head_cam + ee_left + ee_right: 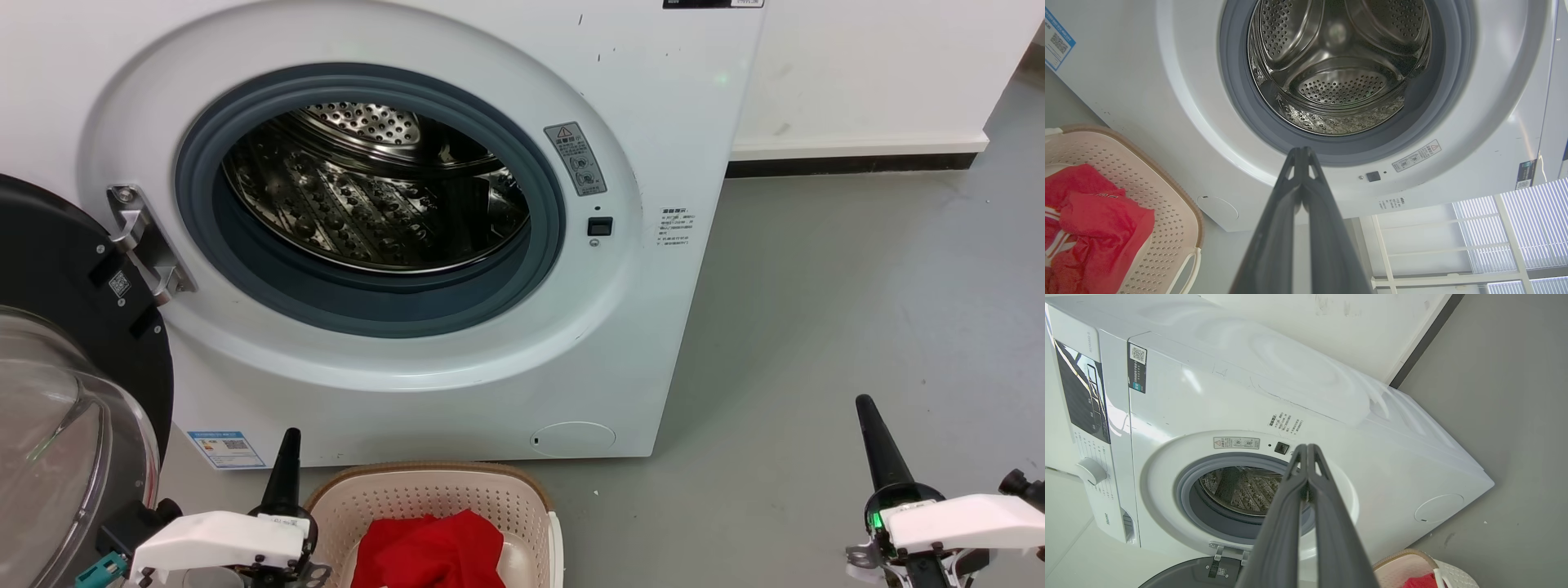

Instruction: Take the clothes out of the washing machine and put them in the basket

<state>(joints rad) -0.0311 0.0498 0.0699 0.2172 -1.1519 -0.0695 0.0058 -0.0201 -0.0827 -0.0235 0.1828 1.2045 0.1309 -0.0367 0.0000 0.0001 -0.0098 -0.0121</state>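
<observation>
Standing on a smooth grey floor (857, 286), the washing machine (669, 106) is a large box of glossy white panels, its round porthole ringed by a grey rubber seal (522, 278). The perforated steel drum (367, 204) shows bare, dimpled metal all round. The door (57, 269), black-framed with a domed glass bowl, hangs open from the hinge at the porthole's left edge.

The basket (433, 494) is oval cream plastic with perforated walls and a brown rim. It sits on the floor just before the machine's bottom edge. The clothes (429, 551), soft red fabric with white stripes, lie heaped inside it.

The left gripper (290, 437) and the right gripper (865, 404) each have their dark tapered fingers pressed together, gripping nothing.

A grey warning sticker (575, 158) beside the porthole and a blue-edged QR label (226, 448) at the front's lower left corner carry print too small to read.
</observation>
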